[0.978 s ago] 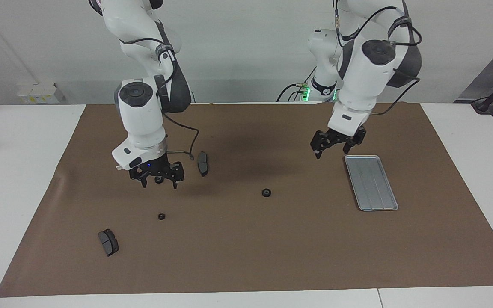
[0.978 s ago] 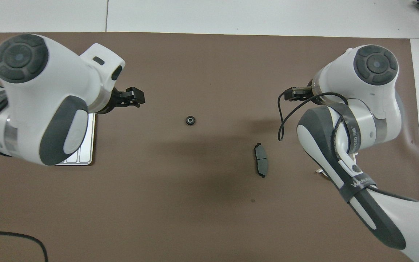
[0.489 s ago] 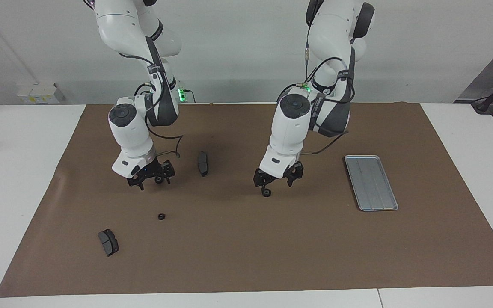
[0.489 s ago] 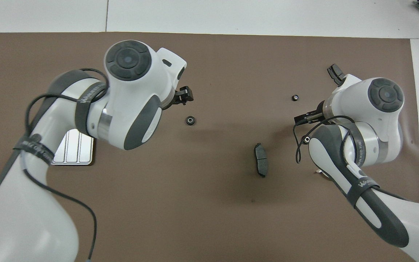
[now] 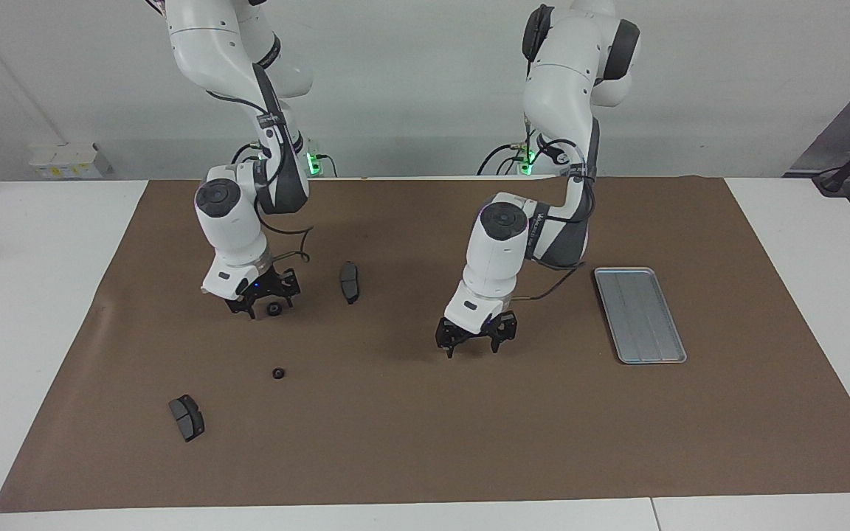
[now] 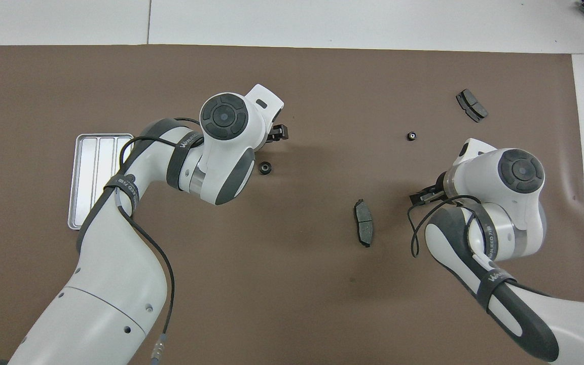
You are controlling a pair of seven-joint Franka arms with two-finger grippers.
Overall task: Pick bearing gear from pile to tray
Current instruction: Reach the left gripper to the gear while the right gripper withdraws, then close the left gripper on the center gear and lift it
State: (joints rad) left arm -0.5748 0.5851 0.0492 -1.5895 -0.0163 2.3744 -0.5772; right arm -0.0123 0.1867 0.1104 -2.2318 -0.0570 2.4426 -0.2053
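Left gripper [image 5: 472,345] spread, first gear [image 6: 265,168] just beneath. Right gripper [image 5: 263,299] spread beside second gear [image 5: 274,309]. Nothing grasped; tray [image 5: 639,316] holds none.

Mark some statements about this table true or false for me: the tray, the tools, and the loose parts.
1. The tray holds no gear. True.
2. The left tool hangs over the tray. False: it is low over the middle of the mat, apart from the tray.
3. Two brake pads lie on the mat. True.
4. The small gear rests on a brake pad. False: it lies on the bare mat, apart from both pads.
5. The right tool is over the tray. False: it is low over the mat toward the right arm's end of the table.
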